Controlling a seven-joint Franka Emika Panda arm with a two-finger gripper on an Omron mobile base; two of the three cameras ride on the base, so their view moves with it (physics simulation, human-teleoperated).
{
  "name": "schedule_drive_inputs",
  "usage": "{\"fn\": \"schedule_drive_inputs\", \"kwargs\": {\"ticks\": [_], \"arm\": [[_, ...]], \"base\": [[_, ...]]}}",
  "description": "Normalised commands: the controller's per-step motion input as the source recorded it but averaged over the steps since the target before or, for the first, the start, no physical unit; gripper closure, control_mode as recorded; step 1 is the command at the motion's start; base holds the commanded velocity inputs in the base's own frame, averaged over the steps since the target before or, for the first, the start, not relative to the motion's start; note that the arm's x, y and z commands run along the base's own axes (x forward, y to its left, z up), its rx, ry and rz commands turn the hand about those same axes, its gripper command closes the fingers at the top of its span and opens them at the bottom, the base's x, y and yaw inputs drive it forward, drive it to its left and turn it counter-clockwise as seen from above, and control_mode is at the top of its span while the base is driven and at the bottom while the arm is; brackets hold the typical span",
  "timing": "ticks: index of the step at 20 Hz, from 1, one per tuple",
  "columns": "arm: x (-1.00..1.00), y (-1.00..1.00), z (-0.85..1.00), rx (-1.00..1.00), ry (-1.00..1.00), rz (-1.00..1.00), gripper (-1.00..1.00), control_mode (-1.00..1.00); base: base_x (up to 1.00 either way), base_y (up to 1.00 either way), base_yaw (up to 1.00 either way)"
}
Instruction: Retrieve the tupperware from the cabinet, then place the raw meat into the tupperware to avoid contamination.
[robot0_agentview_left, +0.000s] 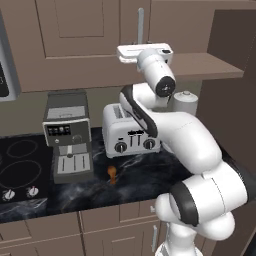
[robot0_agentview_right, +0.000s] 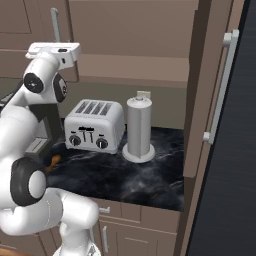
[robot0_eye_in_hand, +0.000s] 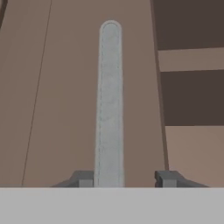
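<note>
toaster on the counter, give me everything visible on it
The toaster is a boxy silver appliance that looks like brushed metal, with rounded corners. Its top has four long slots side by side, all empty. The front face carries dark knobs along the bottom and small dark levers above them. It stands upright on the dark marbled counter against the back wall, between the coffee machine and the tall grey cylinder. Nothing touches it; the arm passes in front of it in the left base view.

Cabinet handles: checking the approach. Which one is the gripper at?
The handle on the closed door, between the gripper's fingertips; the other handle hangs on the open door, far right.
</note>
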Motion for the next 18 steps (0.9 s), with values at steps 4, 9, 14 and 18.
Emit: {"fn": "schedule_drive_inputs", "kwargs": {"ticks": [4, 9, 14, 18], "arm": [[0.0, 0.43, -0.11, -0.01, 0.0, 0.0, 1.0, -1.0], [0.03, 0.41, -0.12, -0.01, 0.01, 0.0, 1.0, -1.0], [0.19, 0.18, -0.02, 0.0, 0.06, 0.0, 1.0, -1.0], [0.19, 0.07, 0.0, 0.0, 0.08, 0.0, 1.0, -1.0]], "base": [[0.0, 0.0, 0.0], [0.0, 0.0, 0.0], [0.0, 0.0, 0.0], [0.0, 0.0, 0.0]]}}
